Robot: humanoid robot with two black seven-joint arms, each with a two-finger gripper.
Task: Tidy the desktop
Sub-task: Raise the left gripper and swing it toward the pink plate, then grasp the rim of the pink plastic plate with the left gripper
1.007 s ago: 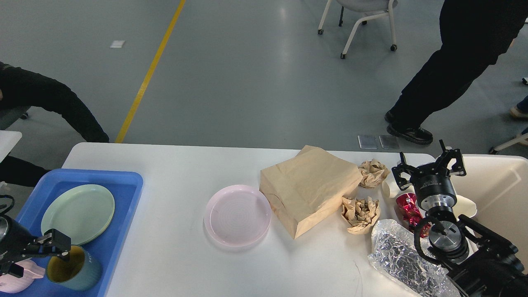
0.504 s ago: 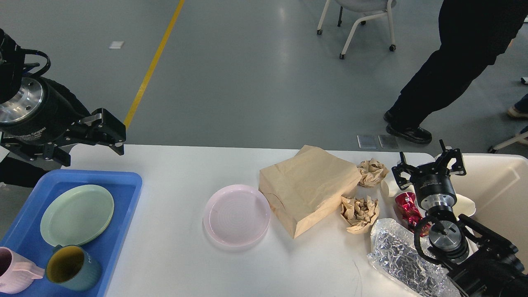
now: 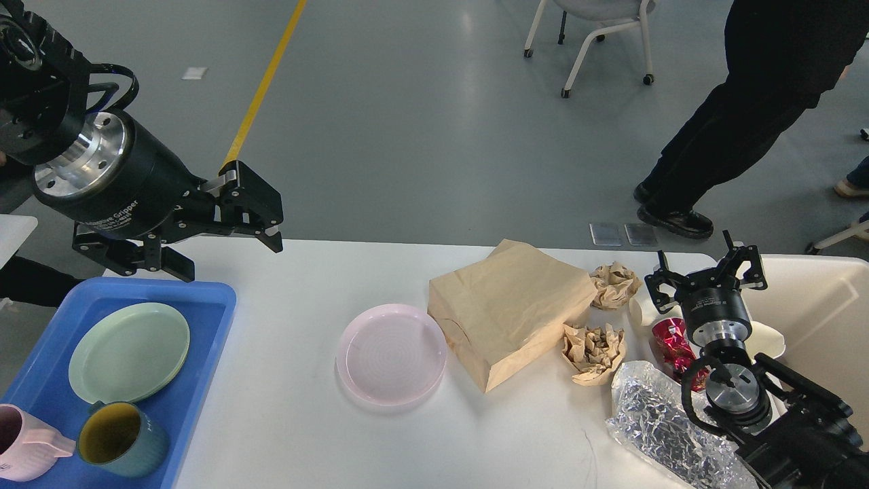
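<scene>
The white desktop (image 3: pixel 285 414) carries a pink plate (image 3: pixel 392 354), a brown paper bag (image 3: pixel 509 309), two crumpled paper balls (image 3: pixel 614 284) (image 3: pixel 593 352), a foil bag (image 3: pixel 669 428), a crushed red can (image 3: pixel 669 343) and a white cup (image 3: pixel 639 310). My left gripper (image 3: pixel 231 257) is open and empty, held high over the desktop's back left corner. My right gripper (image 3: pixel 706 272) is open and empty, above the crushed red can and the cup at the right end.
A blue tray (image 3: pixel 220 305) at the left holds a green plate (image 3: pixel 129 352), a teal mug (image 3: pixel 122 440) and a pink mug (image 3: pixel 27 451). A cream bin (image 3: pixel 821 319) stands at the right. A person's legs (image 3: pixel 733 122) and a chair (image 3: pixel 597 34) are beyond the table.
My left gripper has risen from the teal mug in the tray and moved up and right, over the desktop's back left corner. The right arm has not moved.
</scene>
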